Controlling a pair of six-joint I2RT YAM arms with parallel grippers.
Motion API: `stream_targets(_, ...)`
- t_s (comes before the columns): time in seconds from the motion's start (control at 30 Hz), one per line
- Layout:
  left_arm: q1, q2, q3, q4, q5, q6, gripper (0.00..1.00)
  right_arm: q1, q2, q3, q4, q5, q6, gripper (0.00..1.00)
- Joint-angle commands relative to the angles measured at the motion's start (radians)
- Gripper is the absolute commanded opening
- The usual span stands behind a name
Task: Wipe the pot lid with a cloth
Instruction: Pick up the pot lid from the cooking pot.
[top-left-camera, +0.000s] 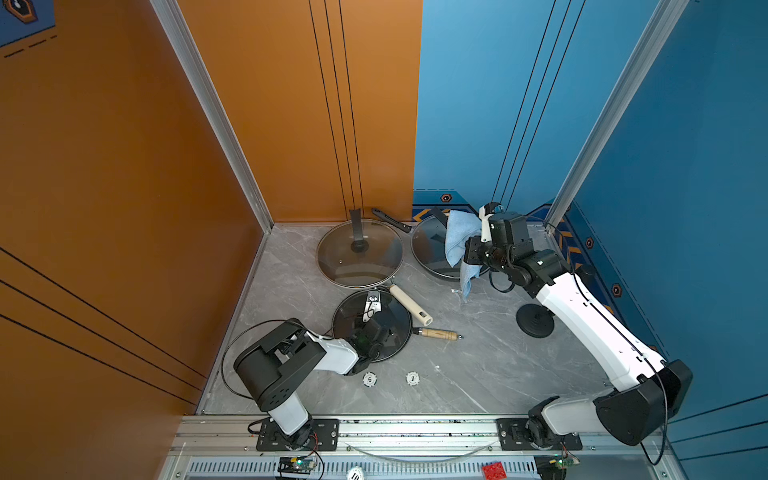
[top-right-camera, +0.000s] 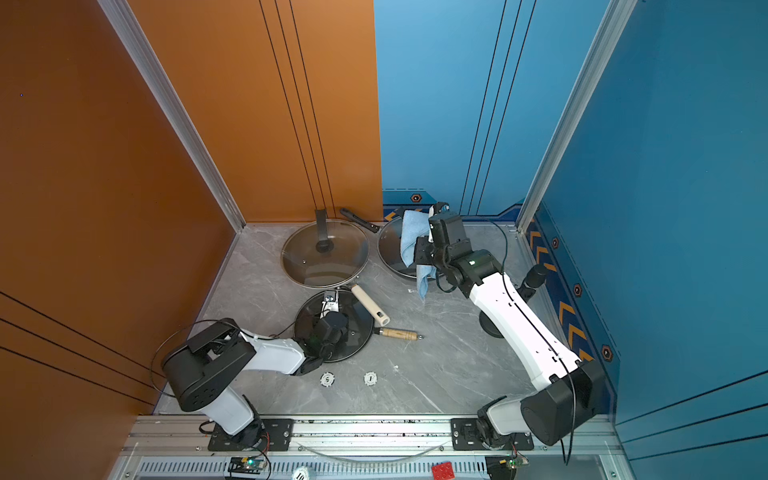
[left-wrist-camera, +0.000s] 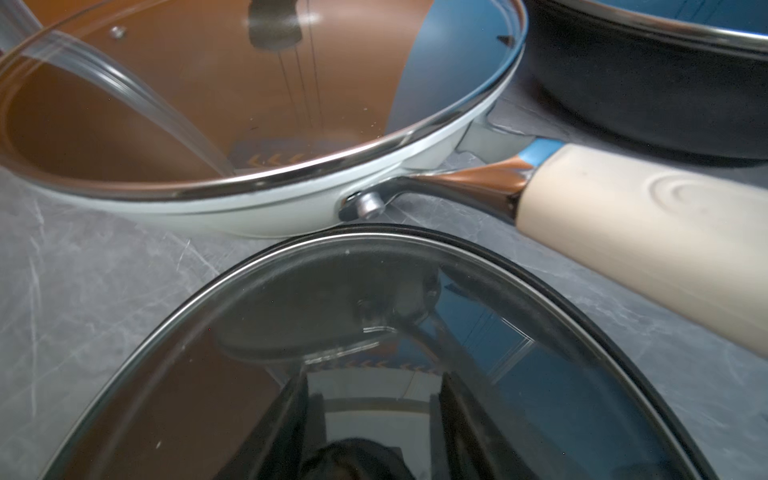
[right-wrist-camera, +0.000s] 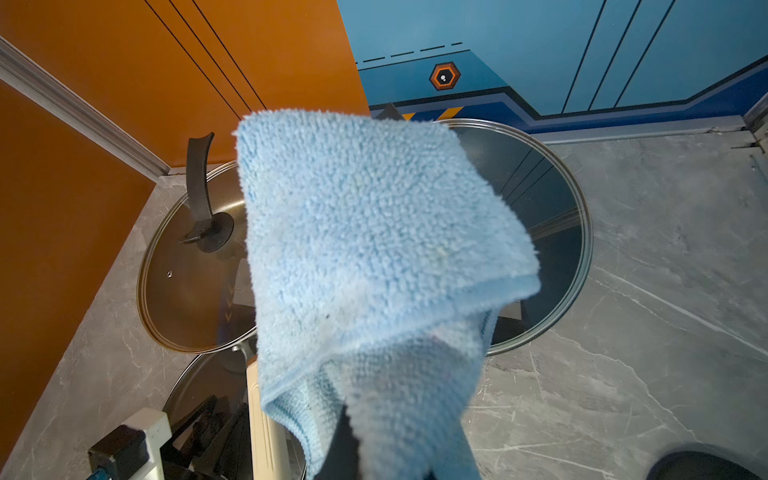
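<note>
Three glass lids lie on pans. The front pot lid (top-left-camera: 395, 322) (top-right-camera: 359, 332) (left-wrist-camera: 374, 299) is dark-rimmed, and my left gripper (top-left-camera: 369, 329) (top-right-camera: 329, 327) hangs over its middle. In the left wrist view its dark fingers (left-wrist-camera: 457, 415) stand on either side of the lid's black knob (left-wrist-camera: 357, 457). Whether they touch it is unclear. My right gripper (top-left-camera: 468, 253) (top-right-camera: 420, 251) is shut on the light-blue cloth (top-left-camera: 457, 235) (top-right-camera: 411, 232) (right-wrist-camera: 365, 249). The cloth hangs above the back right lid (top-left-camera: 430, 245) (right-wrist-camera: 552, 216) and hides the fingertips.
The back left lid (top-left-camera: 359, 253) has an upright black handle and sits on a white pan with a cream handle (top-left-camera: 411, 305) (left-wrist-camera: 623, 232). A wooden handle (top-left-camera: 438, 333), a black round base (top-left-camera: 535, 320) and two white tokens (top-left-camera: 369, 379) lie nearby. Walls enclose three sides.
</note>
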Motion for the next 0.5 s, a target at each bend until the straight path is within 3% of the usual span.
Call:
stream_targets(0.0, -0.010, 0.009, -0.029, -0.034, -0.099, -0.006, 0.42, 0.004, 0.002, 0.029, 0.001, 0.022, -0.024, 0.00)
stream_targets(0.33, -0.016, -0.177, -0.056, -0.068, -0.155, 0.023, 0.25, 0.002, 0.007, 0.036, 0.004, 0.019, -0.015, 0.00)
stream_targets(0.47, -0.001, -0.322, 0.040, -0.344, -0.153, 0.005, 0.24, -0.004, 0.014, 0.054, 0.004, 0.014, -0.008, 0.00)
